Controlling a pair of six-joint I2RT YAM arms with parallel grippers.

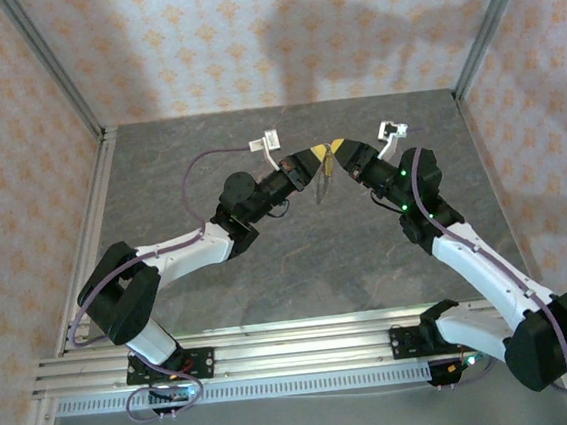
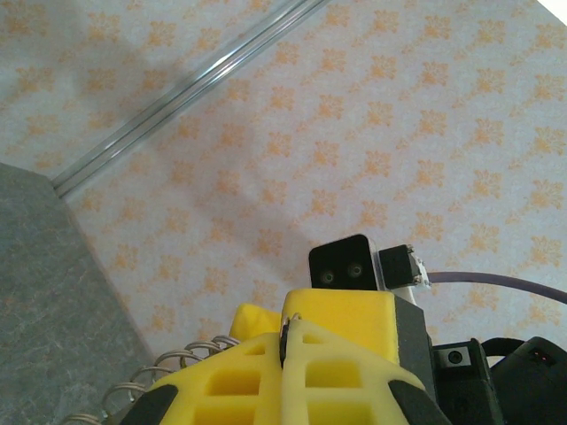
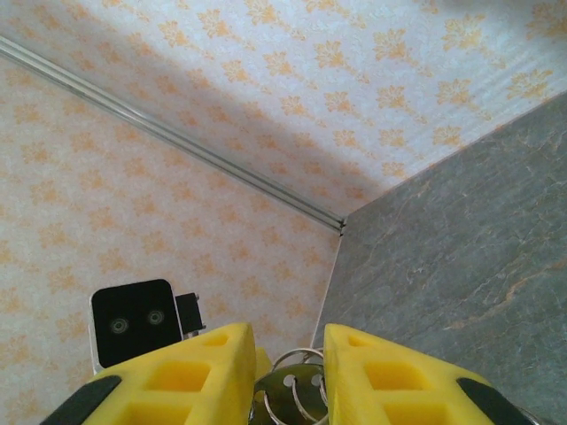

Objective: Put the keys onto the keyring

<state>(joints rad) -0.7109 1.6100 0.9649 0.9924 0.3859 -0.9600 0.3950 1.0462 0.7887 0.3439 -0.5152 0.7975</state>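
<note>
Both arms are raised over the middle of the table, and their yellow fingertips meet tip to tip. My left gripper is shut, with the thin dark edge of the key pinched between its pads. My right gripper has its jaws a little apart around the keyring. The ring's grey wire loops touch the inner face of the right finger. Behind the loops sits the key's brass head with small holes. Coiled wire loops of the keyring stick out beside my left finger.
The grey stone-patterned table lies well below both grippers. Papered walls with aluminium corner posts close in the back and sides. A thin pale strand hangs under the meeting fingertips. The rail with the arm bases runs along the near edge.
</note>
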